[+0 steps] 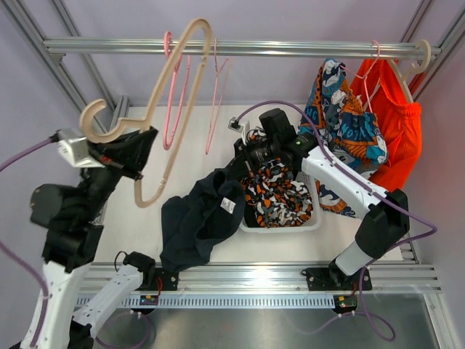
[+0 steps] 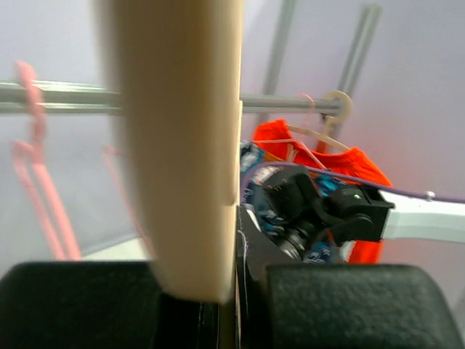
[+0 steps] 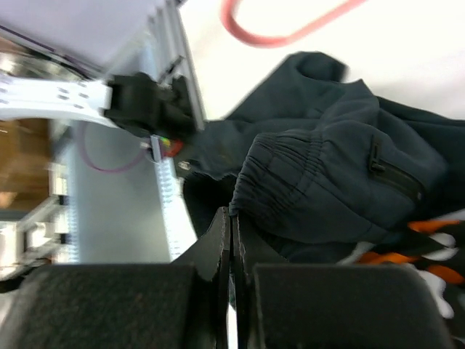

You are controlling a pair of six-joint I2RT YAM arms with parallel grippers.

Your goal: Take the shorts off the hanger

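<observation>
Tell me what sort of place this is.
Probably a robotics lab test cell: a metal clothes rail, the left hand holding a beige hanger, the right hand pinching dark shorts beside a white basket.

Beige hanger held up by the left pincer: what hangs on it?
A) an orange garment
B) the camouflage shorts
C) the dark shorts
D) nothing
D: the beige hanger clamped in the left pincer is bare, while the dark shorts are pinched in the right pincer, apart from it.
</observation>
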